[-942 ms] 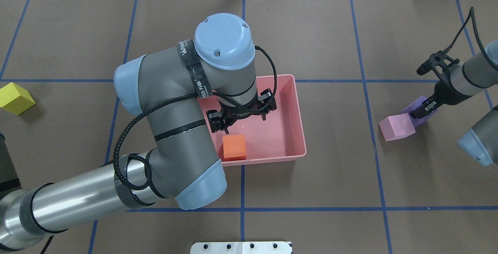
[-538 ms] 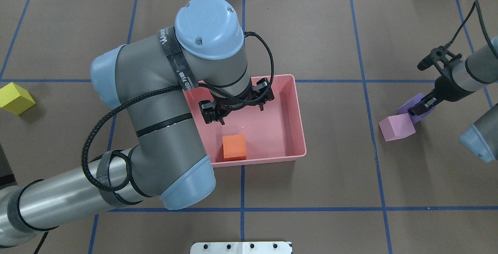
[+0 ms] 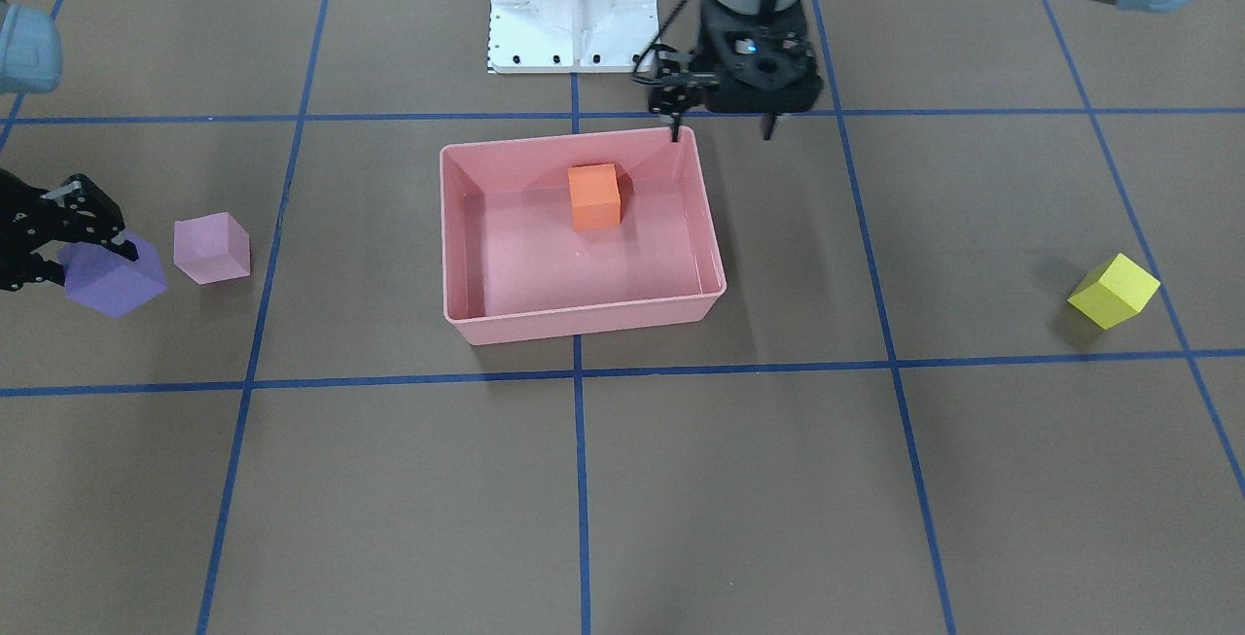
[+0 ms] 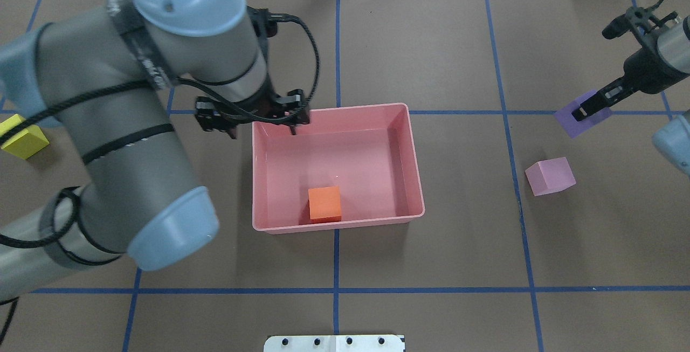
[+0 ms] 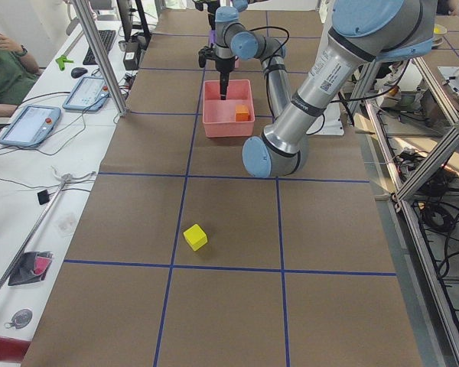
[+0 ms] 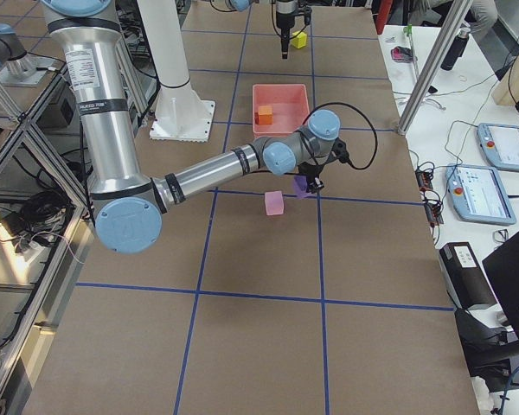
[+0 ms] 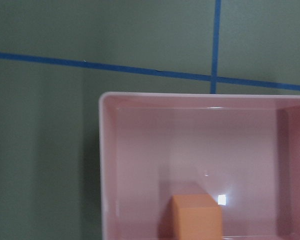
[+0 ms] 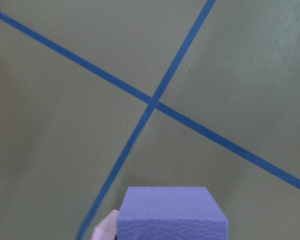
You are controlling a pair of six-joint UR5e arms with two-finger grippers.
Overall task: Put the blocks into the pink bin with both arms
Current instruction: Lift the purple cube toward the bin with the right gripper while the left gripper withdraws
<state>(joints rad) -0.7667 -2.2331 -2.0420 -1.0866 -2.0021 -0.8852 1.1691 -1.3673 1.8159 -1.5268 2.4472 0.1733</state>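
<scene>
Both arms have shifted. The left pincer, which hung over the middle of the pink bin a moment ago, now sits over the bin's far corner on the robot's left. The right pincer has carried the purple block away from the light pink block, which it was nearly touching before.

The left pincer is released and holds nothing. Its fingers are spread wide and point straight down, one just inside the bin's rim and the other outside over the bench.

The right pincer is clenched on the purple block, gripping it from above. The block is tilted, with a corner turned toward the front-facing camera. I cannot tell how far it is off the bench.

The bin rests flat on the bench with its long axis running left to right across the robot's front, parallel to the blue tape lines. The orange block lies inside it against the wall nearest the robot, slightly left of centre, its faces square to the walls.

The light pink block rests on the bench to the bin's right, slightly askew to the tape. The yellow block lies well apart on the robot's left, turned diagonally.
</scene>
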